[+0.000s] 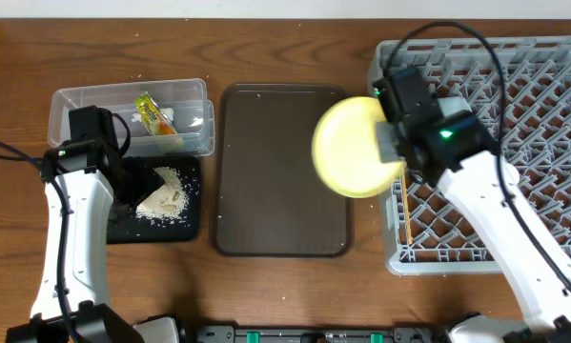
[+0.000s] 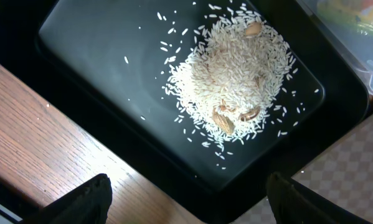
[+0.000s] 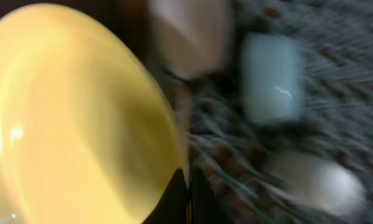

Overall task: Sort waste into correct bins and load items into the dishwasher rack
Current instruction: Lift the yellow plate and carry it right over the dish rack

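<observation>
Print on the snack wrapper in the clear tub is illegibly small.

Two slim white arms with black joints and heads.
The left arm and right arm have smooth, rounded white shells joined by black motor housings. A small green light glows on the right arm's black wrist block, and a second light on the left. Thin black cables loop from the wrists. The left fingertips are matte black.
</observation>
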